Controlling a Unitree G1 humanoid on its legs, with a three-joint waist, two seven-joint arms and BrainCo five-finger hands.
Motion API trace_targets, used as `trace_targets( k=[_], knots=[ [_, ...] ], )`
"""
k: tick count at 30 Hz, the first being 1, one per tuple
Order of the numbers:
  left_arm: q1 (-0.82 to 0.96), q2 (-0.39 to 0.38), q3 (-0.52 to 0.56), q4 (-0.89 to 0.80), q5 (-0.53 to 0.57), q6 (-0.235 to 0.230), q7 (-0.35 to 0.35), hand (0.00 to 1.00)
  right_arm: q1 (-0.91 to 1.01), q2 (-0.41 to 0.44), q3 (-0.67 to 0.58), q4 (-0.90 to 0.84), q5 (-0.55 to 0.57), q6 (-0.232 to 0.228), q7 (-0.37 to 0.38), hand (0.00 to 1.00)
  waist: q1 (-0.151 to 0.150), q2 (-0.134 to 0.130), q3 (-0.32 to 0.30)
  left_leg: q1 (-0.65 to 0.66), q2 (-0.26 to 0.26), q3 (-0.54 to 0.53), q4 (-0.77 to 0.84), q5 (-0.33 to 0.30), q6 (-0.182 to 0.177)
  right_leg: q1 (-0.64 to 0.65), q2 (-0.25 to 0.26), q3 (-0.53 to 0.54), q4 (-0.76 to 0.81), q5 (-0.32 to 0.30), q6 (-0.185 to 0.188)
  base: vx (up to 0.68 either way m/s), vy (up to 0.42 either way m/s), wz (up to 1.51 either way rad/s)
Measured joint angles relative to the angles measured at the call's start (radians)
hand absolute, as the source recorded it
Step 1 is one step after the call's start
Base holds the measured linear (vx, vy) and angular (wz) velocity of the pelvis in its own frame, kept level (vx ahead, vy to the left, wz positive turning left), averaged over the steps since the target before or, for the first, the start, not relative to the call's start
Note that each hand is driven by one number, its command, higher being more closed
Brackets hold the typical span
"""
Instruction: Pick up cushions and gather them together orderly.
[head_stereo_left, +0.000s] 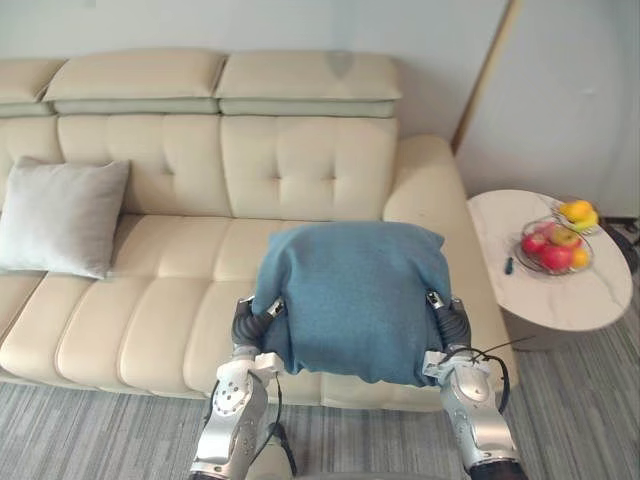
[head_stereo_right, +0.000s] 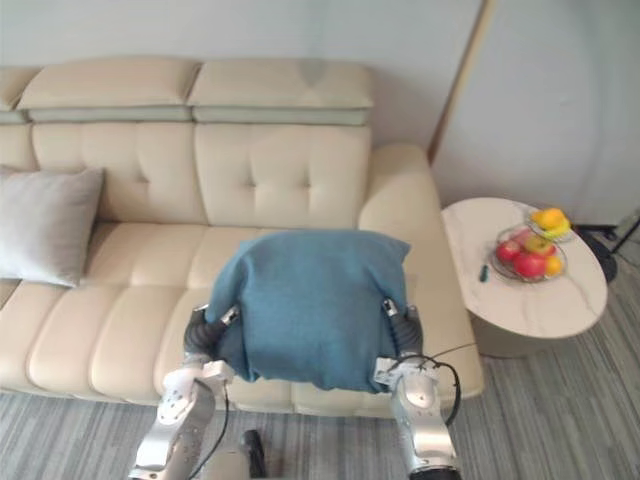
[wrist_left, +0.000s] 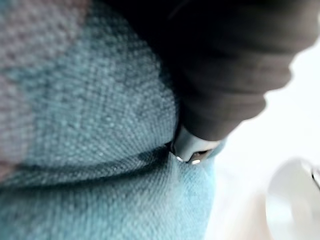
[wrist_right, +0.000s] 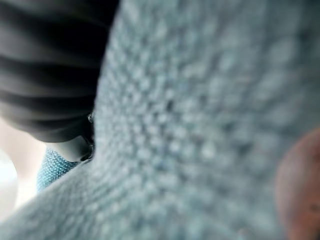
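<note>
A teal-blue knitted square cushion (head_stereo_left: 352, 300) hangs over the cream leather sofa's (head_stereo_left: 300, 165) seat, braced between the left hand (head_stereo_left: 250, 322) and right hand (head_stereo_left: 455, 325). It is probably bound for the pale grey fabric cushion (head_stereo_left: 60, 215) leaning at the far left. The blue cushion hides both grips, so I cannot tell clasping from pressing.

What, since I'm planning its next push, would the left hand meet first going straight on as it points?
The blue cushion: the left hand lies against its side. Beyond it, probably the cream sofa, though depth is unclear.
</note>
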Motion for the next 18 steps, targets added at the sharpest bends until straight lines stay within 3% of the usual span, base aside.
trace_targets(
  k=[1,3,4,7,8,9,13,16,18],
  knots=[
    [0.007,0.011,0.0,0.0,0.002,0.0,0.0,1.0,-0.002,0.004,0.009,0.01,0.0,0.008,0.001,1.0,-0.005,0.02,0.014,0.045,-0.014,-0.002,-0.033,-0.009,0.013,-0.077,0.059,0.134,0.165,-0.143,0.009,0.12,0.402,0.09],
    [0.016,0.023,0.0,0.0,0.003,0.001,-0.003,1.0,-0.001,0.003,0.012,0.024,0.0,0.008,0.002,1.0,-0.018,0.016,0.017,0.125,-0.077,-0.001,-0.148,0.01,0.024,-0.156,0.183,0.229,0.276,-0.28,0.059,0.13,0.372,0.3],
    [0.017,0.027,-0.001,0.0,0.002,0.002,-0.013,1.0,-0.002,0.003,0.012,0.024,0.001,0.008,0.003,1.0,-0.025,0.006,0.011,0.16,-0.119,0.007,-0.217,0.036,0.032,-0.178,0.237,0.212,0.257,-0.321,0.052,0.11,0.229,0.33],
    [0.017,0.031,-0.002,-0.001,0.003,0.004,-0.023,1.0,-0.009,-0.008,0.013,0.024,0.001,0.007,0.009,1.0,-0.027,-0.004,0.015,0.217,-0.179,0.021,-0.3,0.071,0.054,-0.21,0.325,0.186,0.153,-0.352,0.023,0.13,0.132,0.08],
    [0.016,0.032,-0.002,-0.006,0.004,0.01,-0.023,1.0,-0.009,-0.007,0.013,0.024,0.001,0.007,0.01,1.0,-0.029,-0.006,0.014,0.229,-0.198,0.02,-0.312,0.073,0.055,-0.205,0.384,0.224,0.05,-0.338,0.002,0.22,0.082,0.28],
    [0.014,0.028,-0.01,-0.007,0.014,0.019,-0.023,1.0,-0.007,-0.013,0.004,0.026,0.002,0.007,0.01,1.0,-0.04,0.003,0.014,0.227,-0.205,-0.011,-0.3,0.073,0.055,-0.186,0.411,0.266,0.002,-0.31,-0.05,0.22,0.072,0.35],
    [0.014,0.028,-0.027,-0.008,0.024,0.029,-0.031,1.0,-0.006,-0.01,-0.018,0.022,0.002,0.008,0.01,1.0,-0.05,-0.01,0.022,0.231,-0.202,-0.06,-0.252,0.071,0.052,-0.104,0.421,0.259,-0.069,-0.301,-0.041,0.17,0.007,0.36],
    [0.017,0.023,-0.032,-0.015,0.023,0.037,-0.037,1.0,0.002,-0.01,-0.022,-0.023,0.002,0.009,0.007,1.0,-0.028,-0.015,0.027,0.211,-0.178,-0.08,-0.114,0.05,0.024,0.0,0.434,0.26,-0.166,-0.273,-0.043,0.12,-0.001,0.0],
    [0.016,0.02,-0.032,-0.036,0.023,0.037,-0.037,1.0,0.002,-0.01,-0.025,-0.08,0.001,0.008,0.001,1.0,-0.018,-0.012,0.025,0.185,-0.138,-0.116,-0.068,0.017,0.045,0.012,0.436,0.26,-0.184,-0.268,-0.043,0.04,0.048,-0.09]
  ],
)
